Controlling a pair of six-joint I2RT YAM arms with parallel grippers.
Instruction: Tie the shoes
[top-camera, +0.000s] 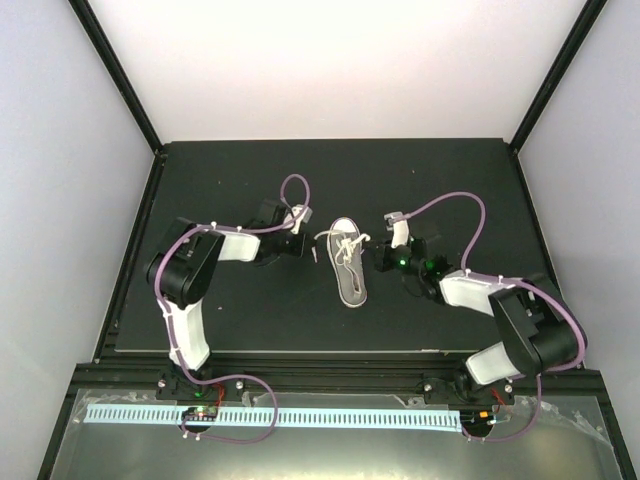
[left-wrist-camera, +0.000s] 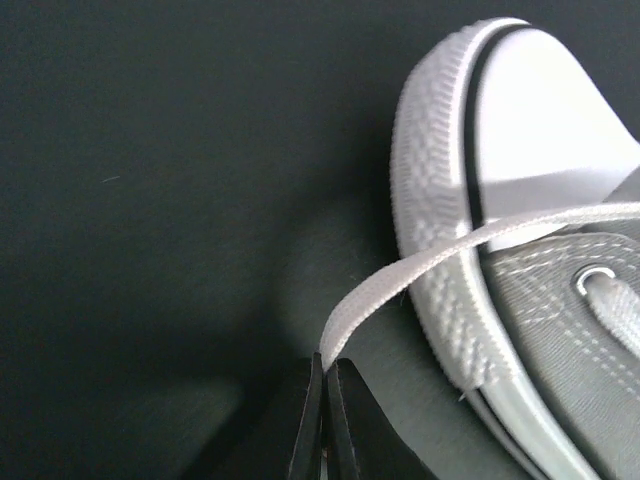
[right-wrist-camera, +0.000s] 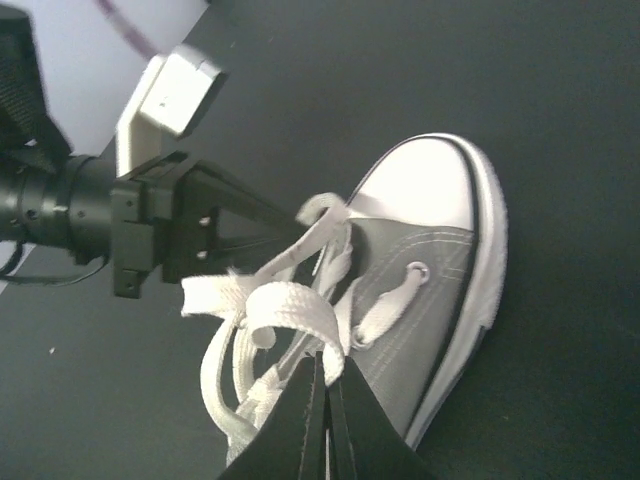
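Note:
The grey sneaker (top-camera: 351, 272) with white sole and toe cap lies mid-table, toe pointing away from the arm bases. My left gripper (top-camera: 311, 244) sits just left of the toe, shut on a white lace (left-wrist-camera: 430, 262) that curves slackly over the sole rim to the toe cap (left-wrist-camera: 545, 120). In the left wrist view, its jaws (left-wrist-camera: 327, 362) pinch the lace end. My right gripper (top-camera: 377, 258) is at the shoe's right side. It (right-wrist-camera: 325, 362) is shut on a looped lace (right-wrist-camera: 290, 305) above the grey upper (right-wrist-camera: 430, 300). The left gripper (right-wrist-camera: 297, 216) shows beyond the laces.
The shoe rests on a black mat (top-camera: 220, 320) with white walls around it. Purple cables (top-camera: 455, 205) arc over both arms. A white perforated strip (top-camera: 300, 415) runs along the near edge by the arm bases.

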